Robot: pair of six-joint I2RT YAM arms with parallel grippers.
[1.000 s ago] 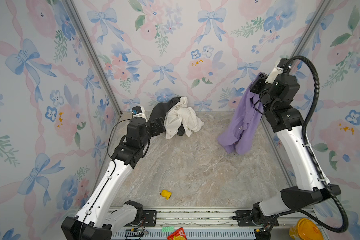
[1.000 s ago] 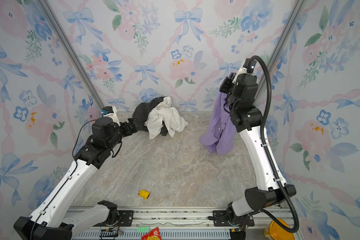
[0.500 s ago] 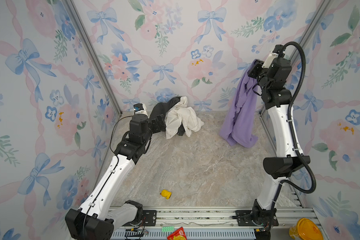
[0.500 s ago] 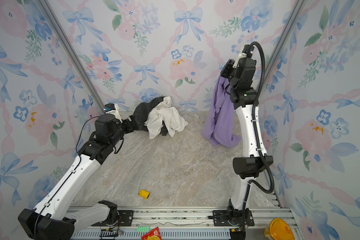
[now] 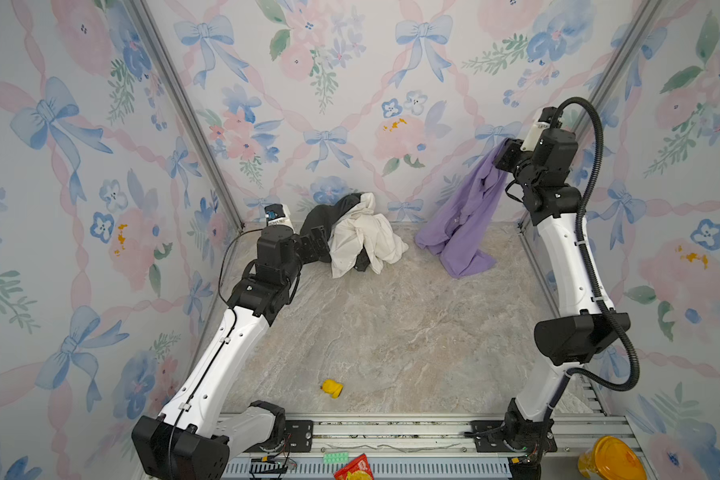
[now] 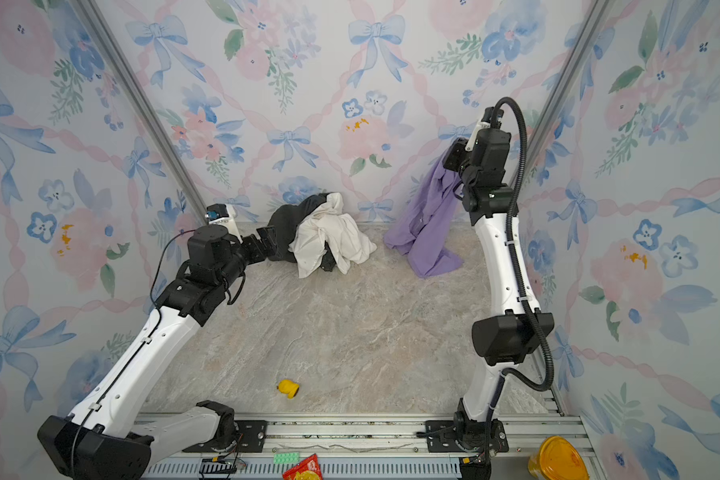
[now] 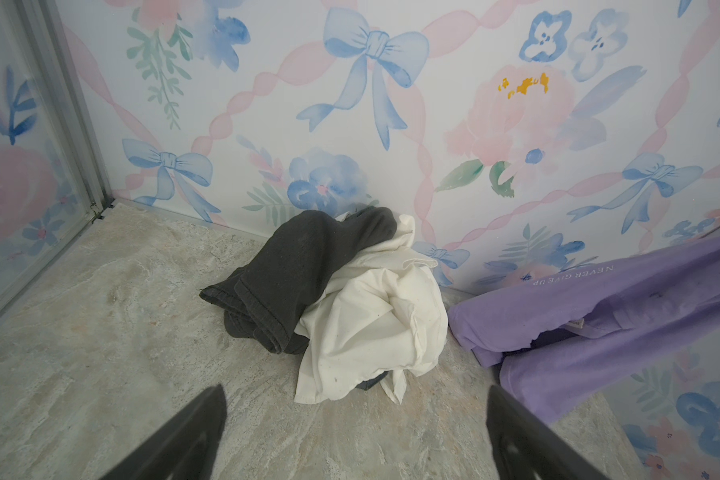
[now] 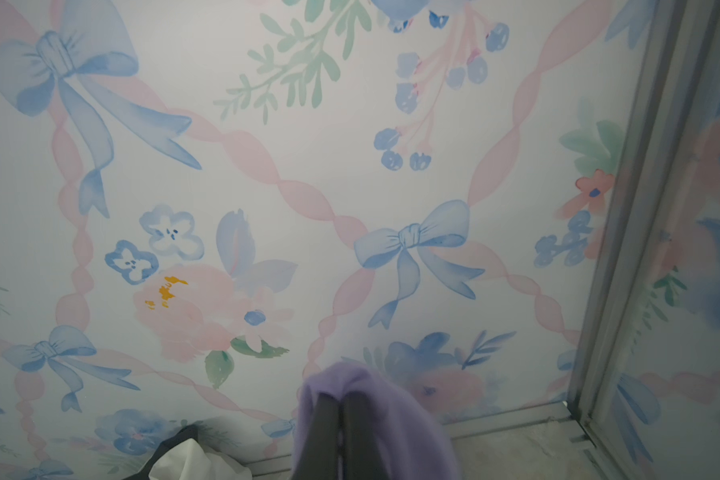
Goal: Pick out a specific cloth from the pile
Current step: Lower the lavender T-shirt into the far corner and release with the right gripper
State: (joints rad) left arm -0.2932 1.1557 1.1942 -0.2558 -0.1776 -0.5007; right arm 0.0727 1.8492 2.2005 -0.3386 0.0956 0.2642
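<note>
**Lavender cloth hangs from the right hand, lifted beside the pile**

**Top views.** In both top views the cloth (image 5: 462,220) hangs from the right hand (image 5: 507,154), which is raised high to the right of the pile (image 5: 350,237). Its lower folds rest on the worktop (image 5: 391,332), near the pile's right side, with a narrow gap showing. The right arm stands nearly upright, with its wrist bent over toward the back wall (image 5: 350,104). The left arm reaches forward and low, and the left hand (image 5: 319,245) sits just beside the pile's left side.

**Left wrist view.** The left hand's fingers (image 7: 192,432) are spread wide with nothing between them. Ahead, a cream garment lies draped over a dark garment. The cloth slopes up to the right of the pile and shows small white lettering. I cannot tell whether it touches the cream garment.

**Right wrist view.** The right hand's fingers (image 8: 327,440) are clenched on a bunched fold of the cloth, which bulges around them.

**Handling.** The cloth looks light, limp and not fragile. It will likely drape, stretch and swing rather than keep a shape. A thin single layer could slide out of the grip, so a thick gathered fold is the safer place to hold. The trailing folds may drag or snag on the pile.
</note>
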